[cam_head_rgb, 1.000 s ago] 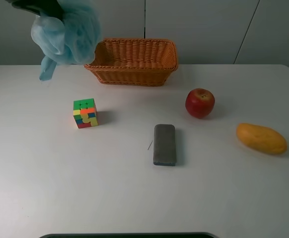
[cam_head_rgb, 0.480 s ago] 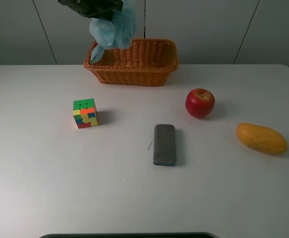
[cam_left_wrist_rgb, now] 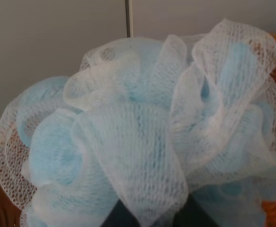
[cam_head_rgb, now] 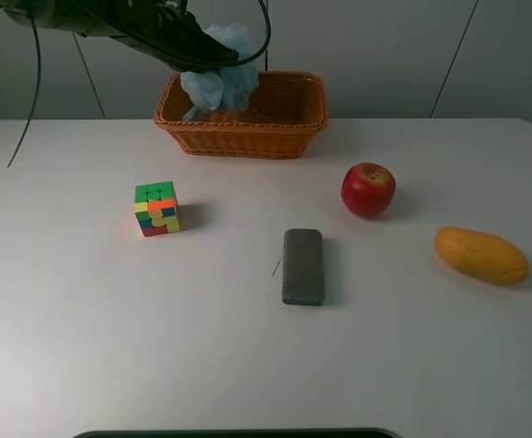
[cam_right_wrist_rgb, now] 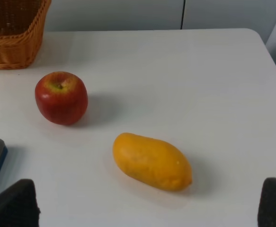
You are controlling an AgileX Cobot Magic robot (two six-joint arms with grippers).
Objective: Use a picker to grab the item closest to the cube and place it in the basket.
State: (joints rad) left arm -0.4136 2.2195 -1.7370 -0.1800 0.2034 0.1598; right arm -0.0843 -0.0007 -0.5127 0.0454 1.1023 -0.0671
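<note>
Sponge (cam_head_rgb: 220,84) in left end effector (cam_head_rgb: 209,61), above left end of basket (cam_head_rgb: 288,137)

A round red apple (cam_head_rgb: 368,189) sits on the white counter (cam_head_rgb: 110,319); a yellow-orange oval mango (cam_head_rgb: 481,255) lies near it, apart; a flat grey rectangular block (cam_head_rgb: 303,265) lies mid-counter.

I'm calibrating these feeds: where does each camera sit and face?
Exterior high: above the table's near side, looking down toward the basket; left arm shows.
Left wrist: on the left arm, facing the held mesh pouf; dark left fingertips show.
Right wrist: faces mango and apple; right fingertips show, spread wide.
Shared: basket in all three.
</note>
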